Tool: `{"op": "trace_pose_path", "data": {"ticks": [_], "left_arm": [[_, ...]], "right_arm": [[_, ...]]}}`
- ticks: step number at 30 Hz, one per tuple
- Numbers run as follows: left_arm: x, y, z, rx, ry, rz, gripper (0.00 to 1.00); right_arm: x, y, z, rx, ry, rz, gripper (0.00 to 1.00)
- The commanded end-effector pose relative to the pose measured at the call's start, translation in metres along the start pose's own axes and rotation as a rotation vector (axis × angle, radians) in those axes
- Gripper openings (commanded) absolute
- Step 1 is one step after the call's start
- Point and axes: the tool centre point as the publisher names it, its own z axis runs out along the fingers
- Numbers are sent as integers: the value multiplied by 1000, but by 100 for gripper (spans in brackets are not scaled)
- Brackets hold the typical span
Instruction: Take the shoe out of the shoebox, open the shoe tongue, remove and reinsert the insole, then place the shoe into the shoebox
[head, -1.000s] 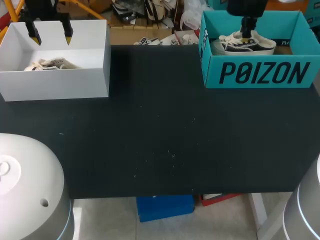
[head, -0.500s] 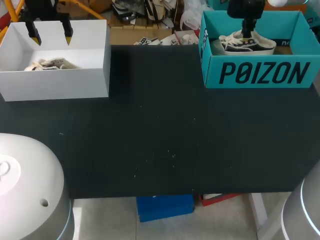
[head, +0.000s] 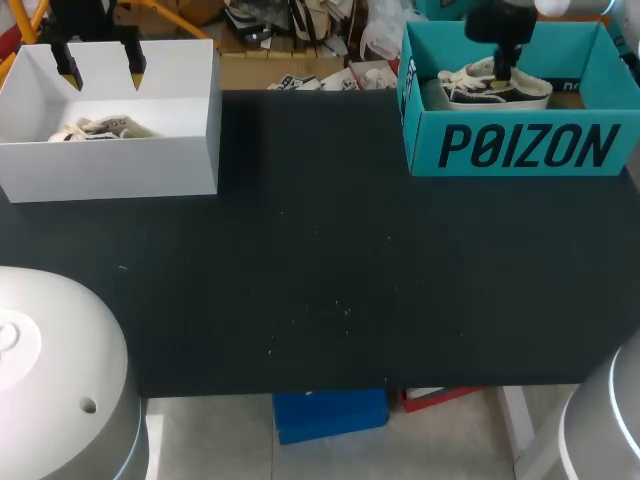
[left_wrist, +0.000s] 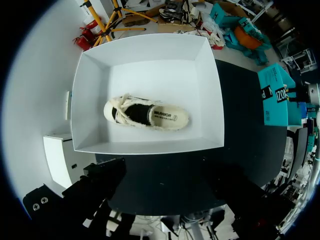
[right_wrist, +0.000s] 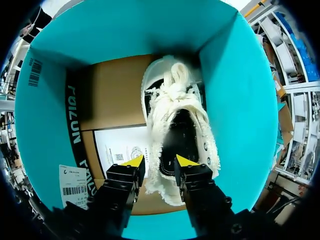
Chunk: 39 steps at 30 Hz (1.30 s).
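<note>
A teal shoebox (head: 520, 148) stands at the table's far right, its inner wall (right_wrist: 50, 100) around my right gripper. In it lies a dark shoe (head: 497, 90) with white laces and a frayed cream edge (right_wrist: 172, 90). My right gripper (head: 505, 62) reaches down into the box at the shoe's opening. Seen from the wrist, the right gripper (right_wrist: 159, 161) straddles the shoe's side wall, one finger outside and one inside, still a little apart: open. My left gripper (head: 101, 72) hangs open above the white box (head: 120, 165), clear of the cream shoe (head: 100, 128) (left_wrist: 147, 114) inside.
The white box (left_wrist: 215, 100) sits at the table's far left corner. The black tabletop (head: 320, 260) stretches between the two boxes and toward the near edge. A printed paper sheet (right_wrist: 120, 150) lies on the teal box's floor beside the shoe.
My right gripper's fingers have narrowed around the shoe's side wall, and the arm has shifted slightly to the right over the teal box. The left arm has stayed still.
</note>
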Motion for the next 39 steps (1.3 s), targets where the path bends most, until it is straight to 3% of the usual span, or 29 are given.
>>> {"op": "trace_pose_path", "data": {"ticks": [1,19,21,22,24,28,32,39], "left_arm": [[0,0,-1,-2,-1,-1,100],[0,0,-1,-2,-1,-1,100],[0,0,-1,-2,-1,-1,100],[0,0,-1,-2,-1,-1,100],[0,0,-1,-2,-1,-1,100],[0,0,-1,-2,-1,-1,100],[0,0,-1,-2,-1,-1,100],[0,0,-1,-2,-1,-1,100]], "right_arm": [[-4,-5,15,-4,21,7,37],[2,-3,50,-4,31,19,35],[2,-3,51,0,29,16,31],[1,-3,52,6,27,16,24],[1,-4,53,10,24,16,0],[-2,-5,57,20,14,10,0],[-5,-4,51,23,3,11,0],[0,-6,22,13,-22,18,0]]}}
